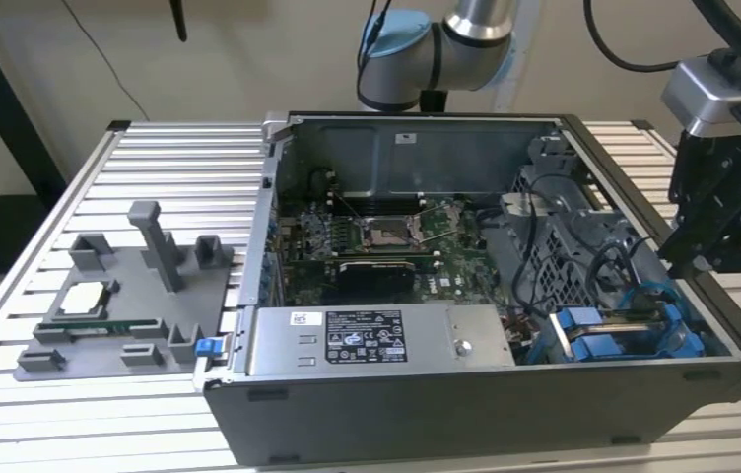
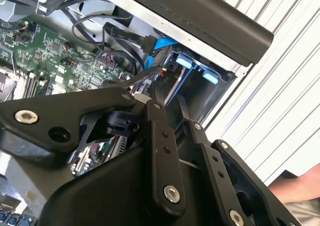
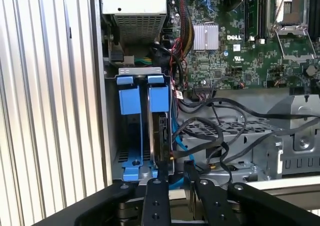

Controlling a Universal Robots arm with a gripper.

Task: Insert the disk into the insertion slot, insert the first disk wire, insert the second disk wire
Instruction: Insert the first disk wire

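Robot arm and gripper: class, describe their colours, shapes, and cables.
The arm has silver-grey tubes and light-blue joint caps, with black cables alongside. The gripper is matte black, built of flat linked bars fastened with silver screws.

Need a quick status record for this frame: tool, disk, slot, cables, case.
tool: open, holding nothing, hovering over the drive-bay end of the case
disk: on edge inside the insertion slot, in a blue carrier
cables: black, loose beside the slot; whether any is plugged into the disk, cannot tell
case: open, on the slatted table
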